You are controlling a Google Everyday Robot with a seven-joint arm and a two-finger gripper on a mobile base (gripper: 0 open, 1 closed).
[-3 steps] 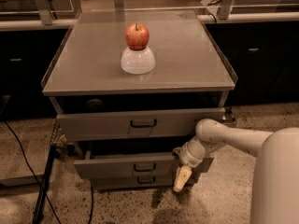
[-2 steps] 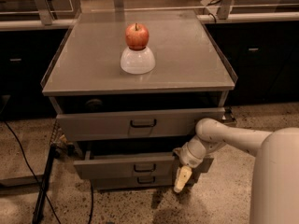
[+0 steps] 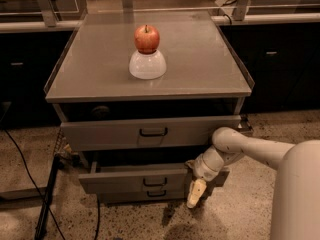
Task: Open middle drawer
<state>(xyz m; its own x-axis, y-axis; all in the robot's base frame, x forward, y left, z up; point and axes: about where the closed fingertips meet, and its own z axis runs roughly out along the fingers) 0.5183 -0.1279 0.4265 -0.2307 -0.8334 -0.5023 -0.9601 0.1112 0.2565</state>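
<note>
One end effector (image 3: 196,193) beside middle drawer (image 3: 120,181)

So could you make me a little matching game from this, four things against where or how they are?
1 apple
2 white bowl
3 middle drawer
4 gripper

A pulled partly out
B resting on the white bowl
C low, at the middle drawer front's right end
D upside down on the cabinet top

Pairs: 1-B, 2-D, 3-A, 4-C.
</note>
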